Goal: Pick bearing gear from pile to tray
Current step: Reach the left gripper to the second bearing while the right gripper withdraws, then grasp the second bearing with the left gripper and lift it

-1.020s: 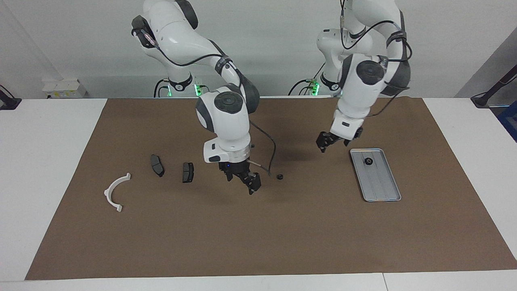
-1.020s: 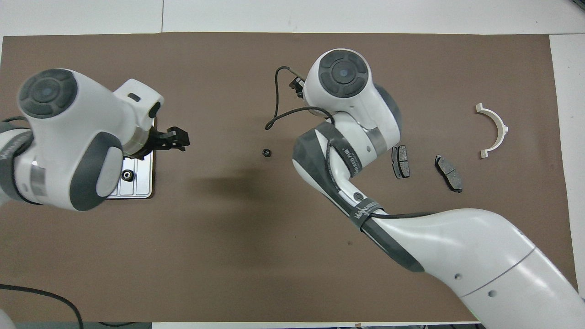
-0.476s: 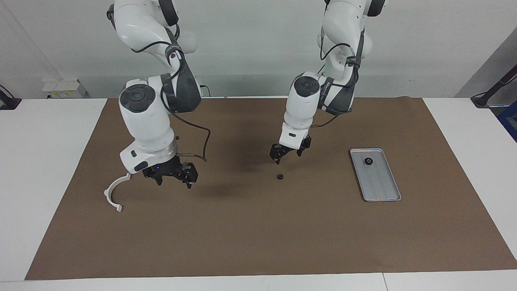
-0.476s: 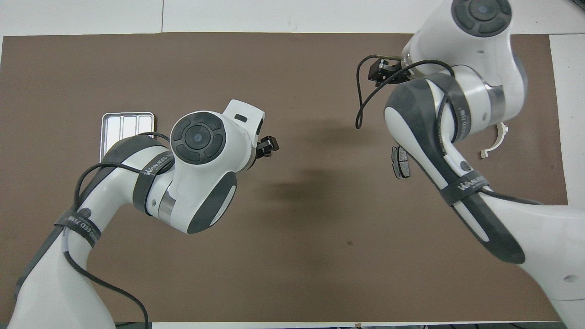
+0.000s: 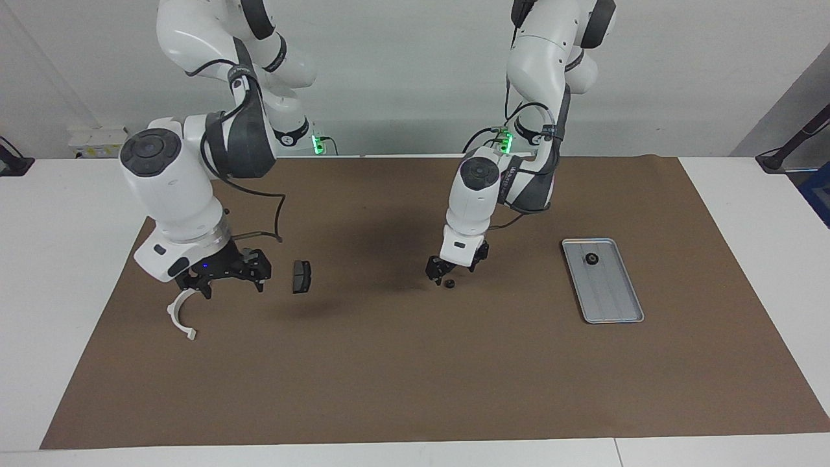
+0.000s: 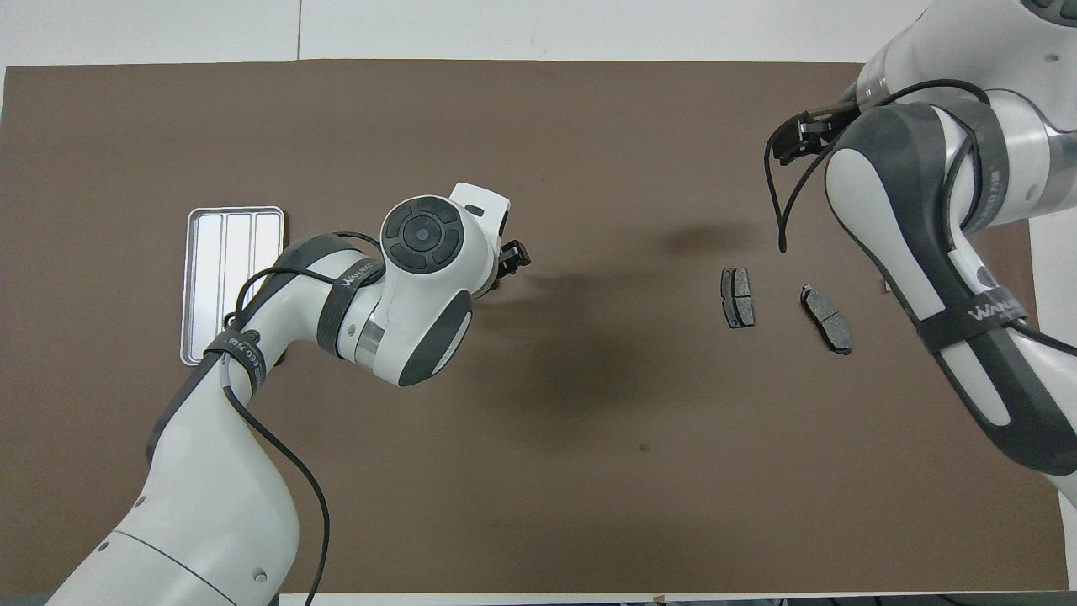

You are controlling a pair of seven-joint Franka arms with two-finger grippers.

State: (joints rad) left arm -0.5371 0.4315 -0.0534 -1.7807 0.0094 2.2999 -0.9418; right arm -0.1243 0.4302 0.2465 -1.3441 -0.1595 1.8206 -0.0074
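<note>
The left pincer (image 5: 441,277) is seen low over the brown mat (image 5: 415,363) near the middle of the desk (image 5: 65,214), its fingers apart and nothing held between them; the small black bearing gear (image 5: 449,283) lies on the mat just beside its tips, and whether it is touched cannot be told. In the overhead view the same pincer (image 6: 511,259) shows past the arm's wrist, and the gear is hidden beneath it. Toward the left arm's end of the desk the tray (image 5: 602,280) is set flat on the mat, well apart from the pincer, and a second black gear (image 5: 591,259) rests in it at the end nearer to the robots. The right pincer (image 5: 224,275) is held with its fingers spread and empty above the mat toward the right arm's end, over the upper end of the white half-ring (image 5: 179,316), which lies on the mat. One dark brake pad (image 5: 301,276) is seen just beside this pincer, toward the middle of the desk. A second brake pad (image 6: 825,318) is visible from overhead only, lying between the first pad and the right arm.
</note>
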